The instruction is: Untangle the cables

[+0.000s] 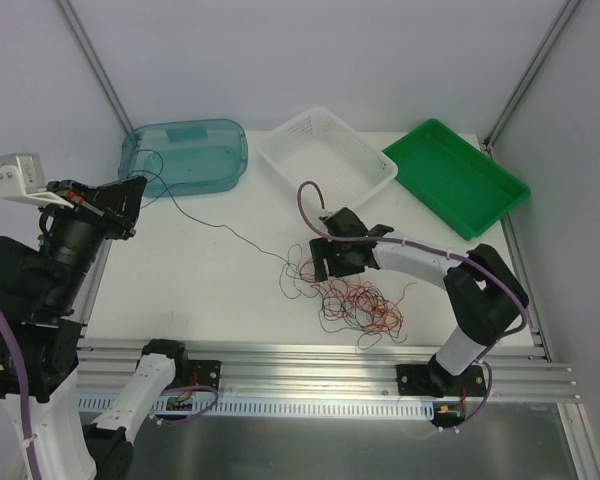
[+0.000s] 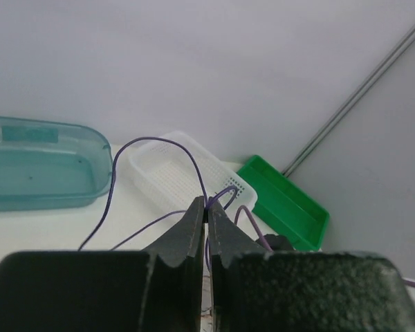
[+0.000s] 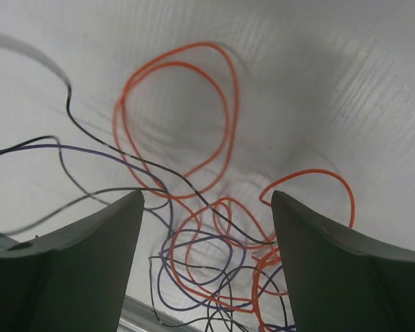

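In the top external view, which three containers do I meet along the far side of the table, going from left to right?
First the teal transparent tray, then the white basket, then the green tray.

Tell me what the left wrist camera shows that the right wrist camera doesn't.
Only the left wrist view: the left gripper shut on a thin purple wire, with the teal tub, white basket and green tray behind. Only the right wrist view: the right gripper, open, above orange wire loops in the tangle. Both: thin dark wires and the pale table.
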`<state>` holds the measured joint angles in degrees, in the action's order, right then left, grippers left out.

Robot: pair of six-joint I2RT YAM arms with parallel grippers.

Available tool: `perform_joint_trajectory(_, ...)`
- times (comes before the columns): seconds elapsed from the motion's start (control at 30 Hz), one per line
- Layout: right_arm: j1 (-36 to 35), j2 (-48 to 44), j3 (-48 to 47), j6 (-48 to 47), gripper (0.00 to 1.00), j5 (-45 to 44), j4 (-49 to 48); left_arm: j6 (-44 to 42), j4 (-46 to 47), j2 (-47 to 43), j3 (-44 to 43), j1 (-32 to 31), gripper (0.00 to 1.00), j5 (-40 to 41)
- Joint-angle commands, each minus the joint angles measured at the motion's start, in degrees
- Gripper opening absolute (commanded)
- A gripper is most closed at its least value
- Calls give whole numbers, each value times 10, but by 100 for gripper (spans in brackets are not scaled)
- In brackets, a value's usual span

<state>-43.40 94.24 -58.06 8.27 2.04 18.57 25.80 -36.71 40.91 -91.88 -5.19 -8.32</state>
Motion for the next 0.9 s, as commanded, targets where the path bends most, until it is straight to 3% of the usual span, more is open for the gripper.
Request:
perform_joint_trajectory(0.0,26,15,-12,51,69,22,-4,-29,6,14,-44,1,0,29)
perform_joint_trajectory(0.07,46,11,-1,59,53,17,9,-36,6,16,-64,1,0,49)
perform_joint_trajectory(0.1,54,6,5,62,33,10,21,-41,6,17,-69,1,0,57)
perform_joint_trajectory(0.2,90,-25,35,61,7,-5,44,-55,6,22,-85,1,0,79)
perform_joint_trajectory(0.27,126,-61,65,59,1,-16,58,-61,6,25,-87,1,0,94)
perform_joint_trajectory(0.6,384,-233,153,35,1,-51,120,-167,-6,32,-97,1,0,287)
perform_joint_trajectory(0.87,507,-319,159,22,2,-26,139,-214,-17,37,-74,1,0,370)
